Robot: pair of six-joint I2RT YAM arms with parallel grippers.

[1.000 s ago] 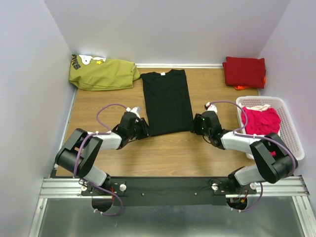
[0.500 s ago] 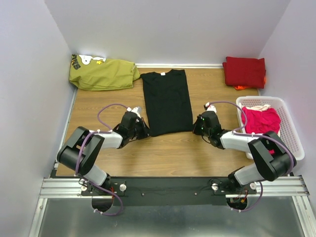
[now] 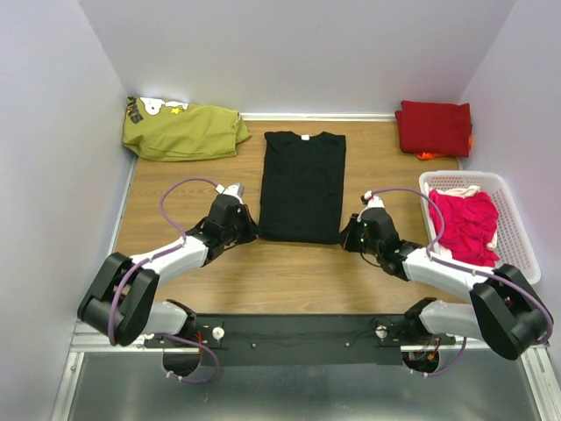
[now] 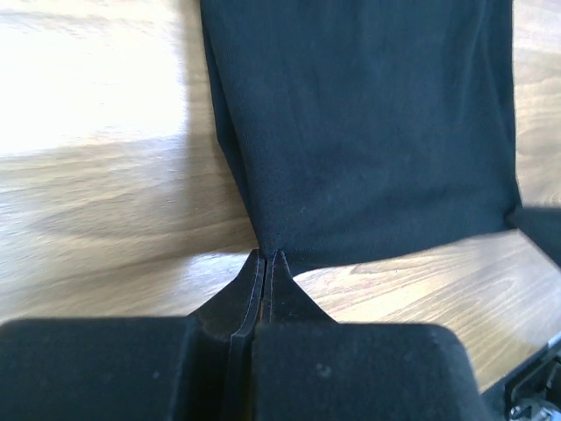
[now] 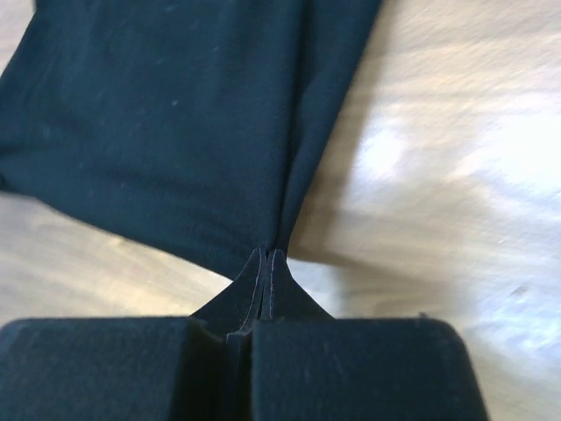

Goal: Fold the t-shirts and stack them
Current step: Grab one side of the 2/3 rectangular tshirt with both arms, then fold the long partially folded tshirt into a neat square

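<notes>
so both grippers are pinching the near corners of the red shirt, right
No, it is the black shirt; the left gripper and right gripper are pinching its near corners, as both wrist views show. The red shirt lies folded at the far right.

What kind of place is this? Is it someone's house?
Probably a robot practice booth, not a house: plain pale walls box in a small wooden table, and two robot arms bolted to a metal rail pinch a black cloth t-shirt.
</notes>
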